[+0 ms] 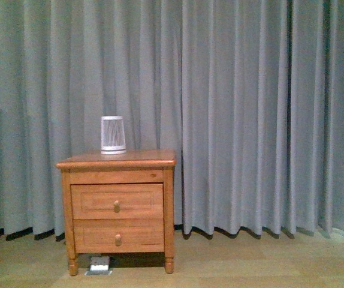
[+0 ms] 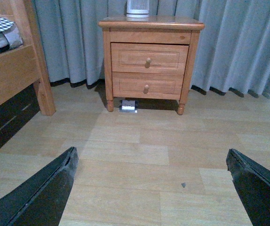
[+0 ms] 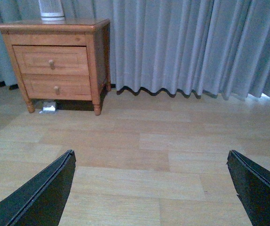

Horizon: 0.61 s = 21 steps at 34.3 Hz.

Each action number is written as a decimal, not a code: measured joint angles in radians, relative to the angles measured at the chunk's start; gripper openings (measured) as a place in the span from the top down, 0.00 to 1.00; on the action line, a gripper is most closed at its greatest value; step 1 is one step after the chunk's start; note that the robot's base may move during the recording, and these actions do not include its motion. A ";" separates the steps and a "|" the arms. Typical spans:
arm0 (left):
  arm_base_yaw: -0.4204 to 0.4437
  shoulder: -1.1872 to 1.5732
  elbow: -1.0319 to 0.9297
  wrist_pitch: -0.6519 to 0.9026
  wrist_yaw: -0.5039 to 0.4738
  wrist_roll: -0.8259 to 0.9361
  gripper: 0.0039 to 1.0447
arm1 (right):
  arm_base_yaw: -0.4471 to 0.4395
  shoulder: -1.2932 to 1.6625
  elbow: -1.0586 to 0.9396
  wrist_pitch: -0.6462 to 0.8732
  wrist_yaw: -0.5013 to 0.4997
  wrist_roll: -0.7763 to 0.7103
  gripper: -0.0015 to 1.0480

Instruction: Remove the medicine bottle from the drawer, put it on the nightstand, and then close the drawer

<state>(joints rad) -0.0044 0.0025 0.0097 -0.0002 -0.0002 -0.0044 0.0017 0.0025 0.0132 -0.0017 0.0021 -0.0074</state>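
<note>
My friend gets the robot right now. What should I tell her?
Left gripper and right gripper: both open and empty, well short of the nightstand.
Drawer: shut.
Bottle: not in view.
A white canister stands on the nightstand.
Done: nothing.
Left: open the drawer, take the bottle out, set it on top, shut the drawer.
</note>
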 joint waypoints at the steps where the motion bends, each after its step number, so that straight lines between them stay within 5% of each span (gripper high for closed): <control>1: 0.000 0.000 0.000 0.000 0.000 0.000 0.06 | 0.000 0.000 0.000 0.000 0.000 0.000 0.07; 21: 0.000 0.000 0.000 0.000 0.000 0.000 0.06 | 0.000 0.000 0.000 0.000 0.000 0.000 0.07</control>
<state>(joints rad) -0.0044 0.0025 0.0097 -0.0002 -0.0002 -0.0048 0.0017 0.0025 0.0128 -0.0017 0.0021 -0.0074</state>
